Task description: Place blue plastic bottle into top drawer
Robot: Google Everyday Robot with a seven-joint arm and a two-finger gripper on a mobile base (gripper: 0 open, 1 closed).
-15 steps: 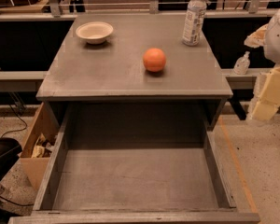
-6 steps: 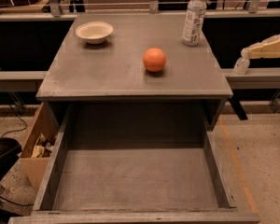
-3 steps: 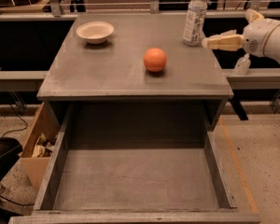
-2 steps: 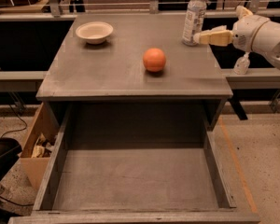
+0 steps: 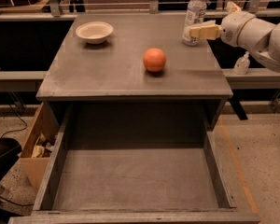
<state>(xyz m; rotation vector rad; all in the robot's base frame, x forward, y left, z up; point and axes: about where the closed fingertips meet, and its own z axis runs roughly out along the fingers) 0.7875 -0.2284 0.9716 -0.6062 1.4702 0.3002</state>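
The blue plastic bottle [image 5: 194,16], clear with a white cap and pale label, stands upright at the back right of the grey table [image 5: 107,73]. My gripper [image 5: 209,19] reaches in from the right at the bottle's height and is open. One cream finger [image 5: 203,31] crosses in front of the bottle's lower part, and the other finger shows behind, to the bottle's right. I cannot tell whether they touch the bottle. The top drawer [image 5: 135,176] is pulled out wide below the table's front edge, and nothing lies on its flat grey bottom.
An orange ball [image 5: 154,59] sits mid-table and a white bowl [image 5: 94,31] at the back left. A small pump-top bottle [image 5: 242,63] stands on the ledge to the right. A tan box of clutter [image 5: 37,146] sits on the floor at the left.
My arm has swung in from the right side and moved left to the table's right edge until one finger shows in front of the bottle. The bottle, ball, bowl and drawer have not moved.
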